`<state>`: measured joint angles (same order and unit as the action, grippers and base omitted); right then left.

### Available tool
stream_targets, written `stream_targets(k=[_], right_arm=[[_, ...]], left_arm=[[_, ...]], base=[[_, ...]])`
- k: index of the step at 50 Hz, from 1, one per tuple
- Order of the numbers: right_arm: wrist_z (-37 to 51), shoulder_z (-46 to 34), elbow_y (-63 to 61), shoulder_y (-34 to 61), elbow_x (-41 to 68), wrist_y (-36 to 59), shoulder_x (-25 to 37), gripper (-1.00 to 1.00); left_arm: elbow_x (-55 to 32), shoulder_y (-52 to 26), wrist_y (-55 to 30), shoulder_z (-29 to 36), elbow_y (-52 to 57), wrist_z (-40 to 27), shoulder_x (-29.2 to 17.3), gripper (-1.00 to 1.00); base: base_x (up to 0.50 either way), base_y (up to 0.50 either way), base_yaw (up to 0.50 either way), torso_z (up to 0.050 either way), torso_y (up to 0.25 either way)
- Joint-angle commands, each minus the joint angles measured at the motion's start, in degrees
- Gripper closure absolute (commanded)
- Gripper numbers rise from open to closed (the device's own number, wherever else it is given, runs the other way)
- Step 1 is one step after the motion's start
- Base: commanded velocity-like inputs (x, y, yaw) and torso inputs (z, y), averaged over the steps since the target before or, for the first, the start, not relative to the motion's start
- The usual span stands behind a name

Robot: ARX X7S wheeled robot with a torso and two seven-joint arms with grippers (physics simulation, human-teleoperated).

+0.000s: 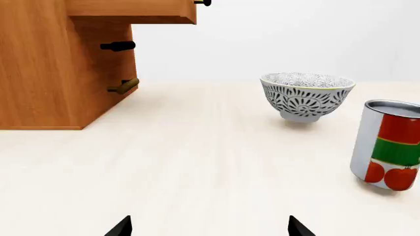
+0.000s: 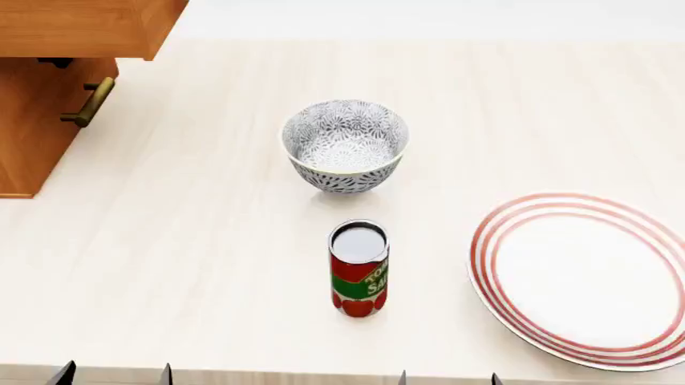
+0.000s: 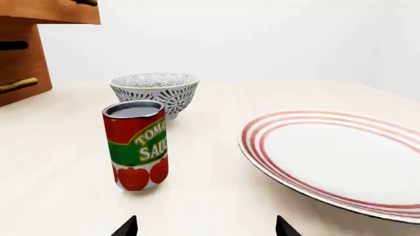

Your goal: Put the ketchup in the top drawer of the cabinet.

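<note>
Cabinet [image 2: 32, 120]: orange-brown wood grain, at the far left of the pale wooden surface [image 2: 192, 241]. Top drawer [image 2: 86, 28] stands pulled out, overhanging the cabinet front; its brass handle shows only as a tip at the edge of the left wrist view. Below it, a lower drawer with a brass bar handle [image 2: 91, 102], shut.

Left gripper [image 2: 115, 374]: only two dark fingertips show at the near edge of the surface, set apart; jaws released, grasping nothing.

Bowl [image 2: 345, 144]: grey-and-white patterned, upright, right of the cabinet and well apart from it, toward the middle of the surface.

Ketchup [image 2: 358, 269]: small tin can, silver lid, red label with green band, yellow lettering and pictured tomatoes. Stands upright on the surface, nearer than the bowl and just in front of it, not touching. Well apart from the cabinet and from both grippers.

Right gripper [image 2: 447, 378]: two dark fingertips at the near edge, right of the can; jaws released, grasping nothing.

Plate [image 2: 583, 281]: white with red concentric rim stripes, flat on the surface at the right, near the can but apart from it.
</note>
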<state>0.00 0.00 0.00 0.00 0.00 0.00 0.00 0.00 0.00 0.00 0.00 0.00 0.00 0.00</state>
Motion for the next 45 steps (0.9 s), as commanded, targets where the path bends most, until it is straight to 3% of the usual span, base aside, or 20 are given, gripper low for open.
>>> stream_targets(k=[1,3,6,18,25,36,45], right_arm=[[1.31,-1.33,0.81,0.19,1.02,-0.65,1.02,-1.0],[1.59,-1.55,-2.03,-0.5,2.26,1.18,1.51,-1.0],[2.28,-1.71,-12.53,-2.17,2.34,7.42,2.98,-1.0],[2.84,-1.16,-31.8,-0.83,5.64,21.13,5.55,-1.0],[4.24,-1.34,-35.39,-0.86,4.97,22.55,6.43,-1.0],[4.94,-1.82,-36.06,-1.07,5.85,22.76,7.17,-1.0],[5.31,-2.64,-33.86,-1.24,6.03,20.73,7.52,-1.0]], left_arm=[[-1.76,0.01,0.25,2.07,-0.18,-2.07,-1.76,-1.0],[-2.18,0.74,0.09,2.29,2.03,-2.46,-2.17,-1.0],[-2.52,1.99,-6.89,2.64,11.74,-3.14,-3.07,-1.0],[-3.67,0.87,-18.25,2.43,26.2,-4.95,-5.24,-1.0],[-4.76,2.29,-22.45,2.43,34.6,-5.59,-6.17,-1.0],[-5.14,2.68,-23.26,3.82,37.2,-6.39,-6.99,-1.0],[-5.63,1.91,-23.08,4.24,36.02,-6.8,-7.6,-1.0]], base=[[0.0,0.0,0.0,0.0,0.0],[0.0,0.0,0.0,0.0,0.0],[0.0,0.0,0.0,0.0,0.0],[0.0,0.0,0.0,0.0,0.0],[0.0,0.0,0.0,0.0,0.0],[0.01,0.0,0.0,0.0,0.0],[0.49,0.0,0.0,0.0,0.0]])
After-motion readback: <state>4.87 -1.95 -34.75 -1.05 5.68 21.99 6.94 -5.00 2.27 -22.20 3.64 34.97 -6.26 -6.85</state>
